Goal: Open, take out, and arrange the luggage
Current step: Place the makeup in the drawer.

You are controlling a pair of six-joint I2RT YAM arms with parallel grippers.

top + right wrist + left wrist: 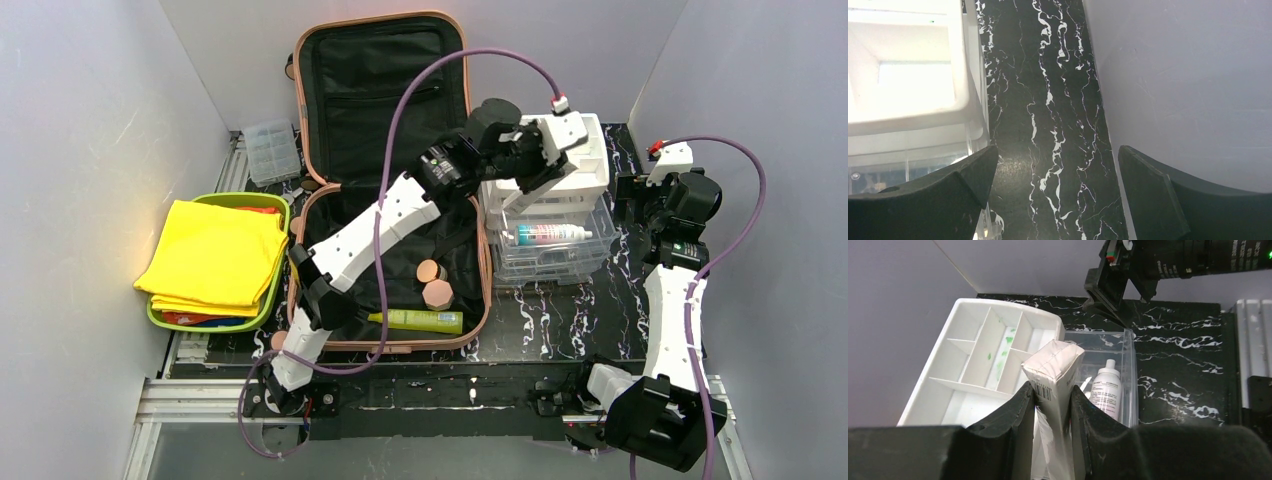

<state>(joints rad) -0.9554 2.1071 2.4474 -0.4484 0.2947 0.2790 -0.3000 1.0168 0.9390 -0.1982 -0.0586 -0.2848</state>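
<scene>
Pinching glossy rectangular carton (1055,365): left gripper (1052,390) | right gripper (1055,170) spread wide, empty

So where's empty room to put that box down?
Bare table lies in front of the drawers, and a strip runs between them and the right wall. The organizer has empty slots. Crowded: the tray, piled with cloth, and the suitcase floor.
</scene>
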